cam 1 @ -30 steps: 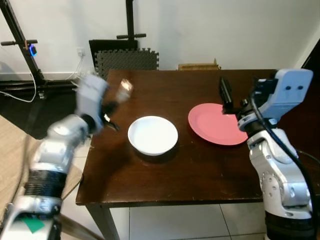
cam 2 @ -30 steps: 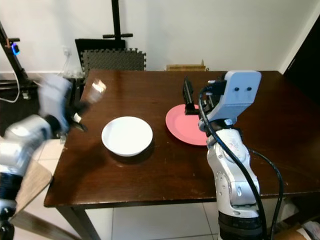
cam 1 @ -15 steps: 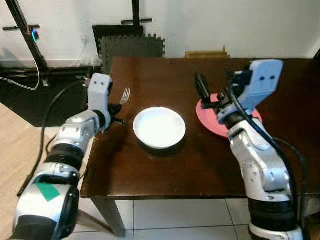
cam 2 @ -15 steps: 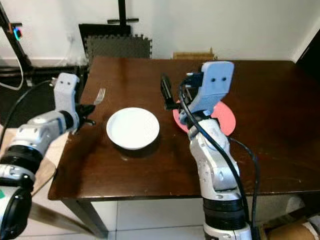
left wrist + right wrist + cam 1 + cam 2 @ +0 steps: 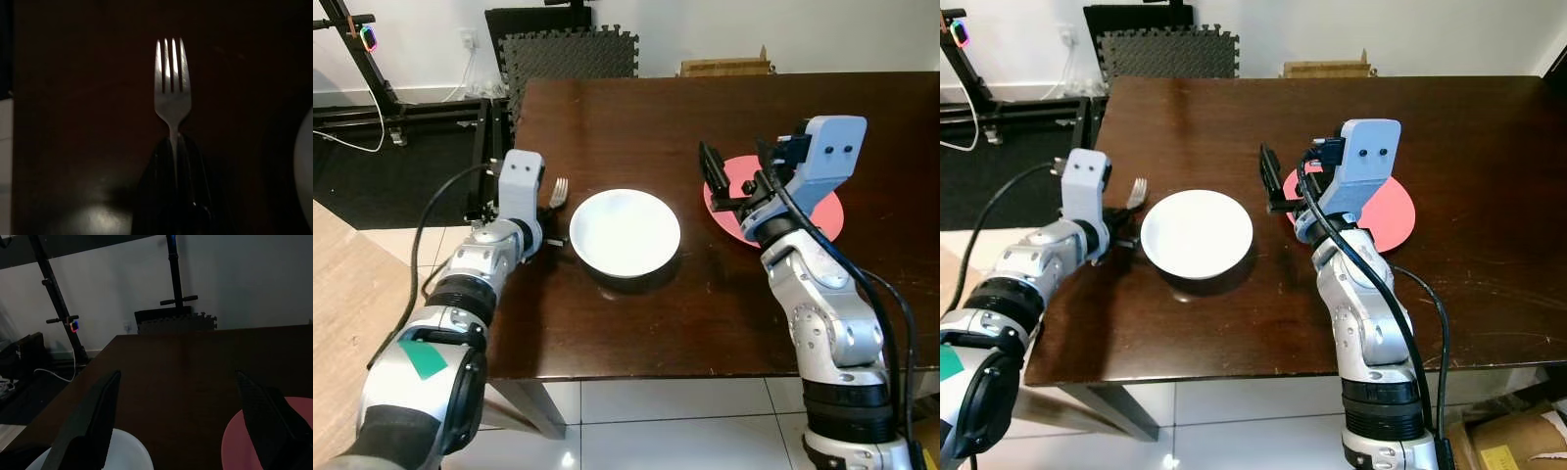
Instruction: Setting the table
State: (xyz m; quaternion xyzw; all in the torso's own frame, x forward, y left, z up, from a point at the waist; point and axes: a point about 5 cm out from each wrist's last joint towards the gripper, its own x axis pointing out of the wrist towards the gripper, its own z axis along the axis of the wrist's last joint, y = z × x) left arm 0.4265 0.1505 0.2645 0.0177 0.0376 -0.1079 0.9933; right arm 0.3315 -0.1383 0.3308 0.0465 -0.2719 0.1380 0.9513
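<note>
The left gripper point(image 5: 175, 147) is pinched on the handle of a metal fork point(image 5: 558, 189), held low over the dark wooden table point(image 5: 636, 323) just beside the white bowl point(image 5: 625, 231), on the bowl's left, tines pointing away from the robot. The right gripper point(image 5: 713, 174) hangs above the table with its fingers spread wide, empty, between the bowl and the pink plate point(image 5: 827, 211).

Assessment: the fork is light, rigid and smooth, so it could pivot in a narrow pinch; a hold along the handle suits it. The bowl looks like ceramic, heavier and breakable, and is best taken at the rim. The plate is thin, flat and hard to get under.
</note>
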